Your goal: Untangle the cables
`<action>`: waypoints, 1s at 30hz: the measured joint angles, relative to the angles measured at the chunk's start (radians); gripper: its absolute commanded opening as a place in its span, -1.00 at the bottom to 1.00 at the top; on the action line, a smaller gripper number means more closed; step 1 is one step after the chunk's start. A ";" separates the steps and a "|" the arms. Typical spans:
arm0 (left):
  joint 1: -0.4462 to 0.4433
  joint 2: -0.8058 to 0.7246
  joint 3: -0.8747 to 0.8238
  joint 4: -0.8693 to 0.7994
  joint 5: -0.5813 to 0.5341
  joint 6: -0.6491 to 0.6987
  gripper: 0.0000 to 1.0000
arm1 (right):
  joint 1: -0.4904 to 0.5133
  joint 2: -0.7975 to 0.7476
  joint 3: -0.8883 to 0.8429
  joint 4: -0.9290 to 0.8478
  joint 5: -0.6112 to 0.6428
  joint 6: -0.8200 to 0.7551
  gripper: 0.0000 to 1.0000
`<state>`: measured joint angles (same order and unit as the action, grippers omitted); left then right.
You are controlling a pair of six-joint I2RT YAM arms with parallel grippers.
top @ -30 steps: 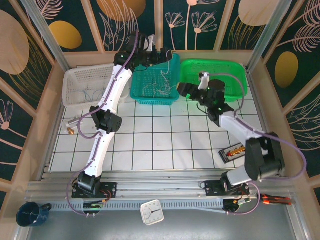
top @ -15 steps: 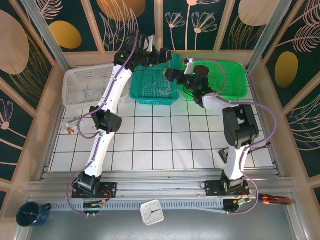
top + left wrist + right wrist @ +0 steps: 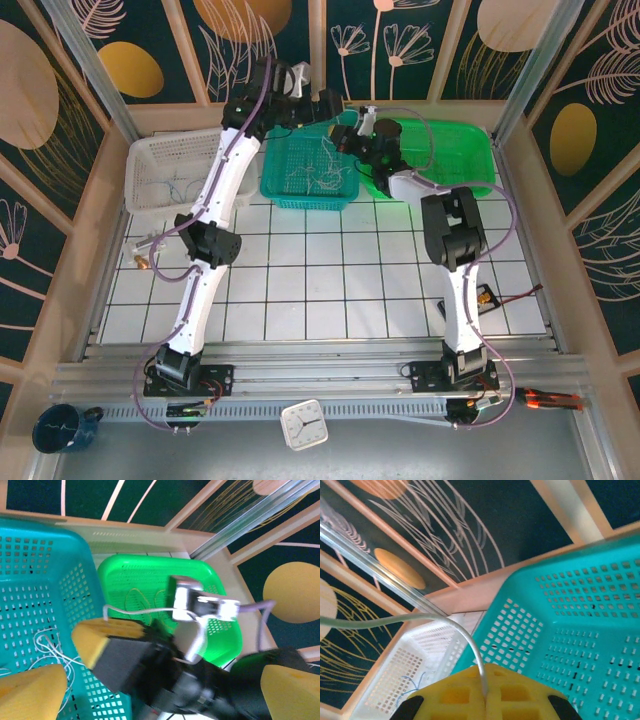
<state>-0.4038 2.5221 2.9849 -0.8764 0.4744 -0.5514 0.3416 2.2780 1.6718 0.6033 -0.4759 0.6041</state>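
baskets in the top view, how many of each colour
white basket: 1
teal basket: 1
green basket: 1
total: 3

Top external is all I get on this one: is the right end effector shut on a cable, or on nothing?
Observer: On a cable. In the right wrist view a whitish cable comes out of the seam of the shut right end effector and arches away to the left.
Operator: And the other arm?
Observer: The left end effector is wide open; the left wrist view shows its yellow fingers far apart.
Operator: Anything in the green basket?
Observer: Yes. Thin yellowish strands lie on the floor of the green basket.
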 measured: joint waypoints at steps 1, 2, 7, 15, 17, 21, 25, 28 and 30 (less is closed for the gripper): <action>0.000 -0.010 0.000 0.000 0.000 0.000 0.98 | -0.002 0.019 0.018 -0.011 -0.002 0.005 -0.83; 0.000 -0.023 0.000 0.000 -0.002 0.000 0.98 | -0.003 0.042 0.039 -0.032 -0.005 0.011 -0.39; 0.000 -0.098 0.000 -0.003 -0.013 0.002 0.98 | 0.001 0.081 0.115 -0.156 -0.005 -0.005 0.69; 0.000 -0.226 0.001 -0.031 -0.109 0.035 0.98 | 0.021 0.023 0.130 -0.304 0.005 -0.056 0.82; 0.000 -0.255 0.002 -0.049 -0.148 0.054 0.98 | 0.023 0.002 0.134 -0.355 0.010 -0.075 0.85; 0.000 -0.303 0.003 -0.087 -0.219 0.091 0.98 | 0.042 0.003 0.281 -0.582 0.075 -0.152 0.98; 0.000 -0.331 0.004 -0.117 -0.266 0.113 0.98 | 0.090 0.157 0.781 -0.908 0.172 -0.267 0.99; 0.000 -0.344 0.004 -0.131 -0.297 0.118 0.98 | 0.119 0.187 0.892 -1.032 0.216 -0.322 0.98; 0.000 -0.354 0.004 -0.136 -0.312 0.121 0.98 | 0.128 0.157 0.800 -1.056 0.238 -0.350 0.99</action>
<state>-0.4038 2.1681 2.9887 -1.0126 0.1627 -0.4305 0.4694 2.4351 2.4722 -0.4530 -0.2382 0.2539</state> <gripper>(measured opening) 0.989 0.992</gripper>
